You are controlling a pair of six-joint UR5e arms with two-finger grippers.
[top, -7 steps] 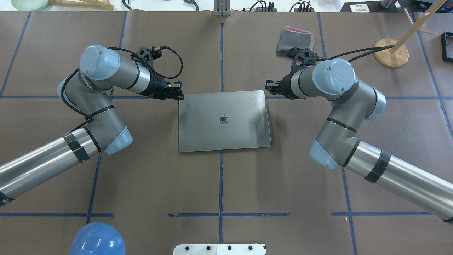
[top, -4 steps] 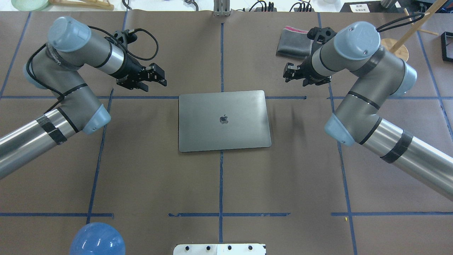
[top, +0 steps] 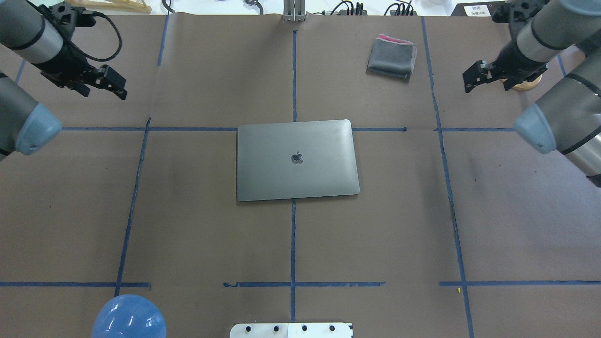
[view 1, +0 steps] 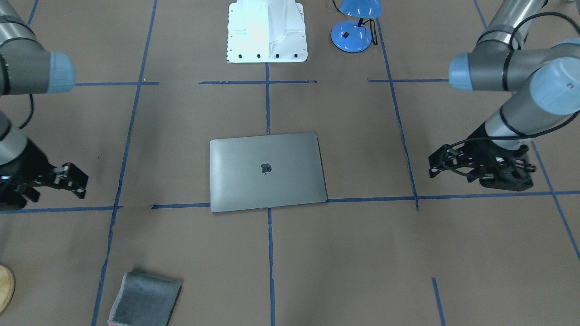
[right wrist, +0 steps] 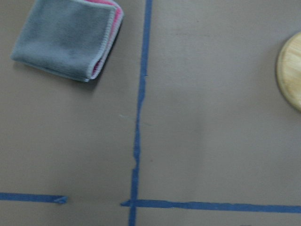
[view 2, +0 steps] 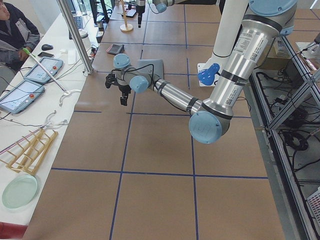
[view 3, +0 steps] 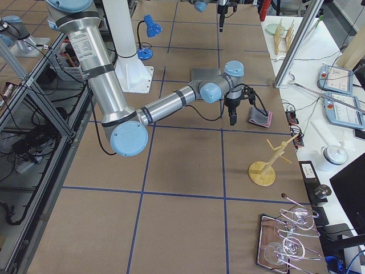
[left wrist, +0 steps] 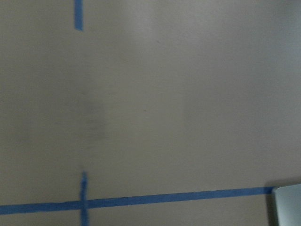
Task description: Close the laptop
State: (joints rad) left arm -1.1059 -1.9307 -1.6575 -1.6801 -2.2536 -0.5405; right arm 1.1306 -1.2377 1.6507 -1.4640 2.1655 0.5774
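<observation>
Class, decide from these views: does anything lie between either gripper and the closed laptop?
Nothing visible does. Only bare table separates the left gripper and the right gripper from the laptop; the folded cloth lies off to the far side.

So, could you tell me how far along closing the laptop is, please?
Done: the laptop lies shut flat, logo up. In hand: nothing; the left gripper and right gripper hang open and empty, well apart from it. Left: nothing that shows.

Left arm (top: 29,34) and right arm (top: 545,27), earlier beside the laptop (top: 297,159), now well apart from it.
</observation>
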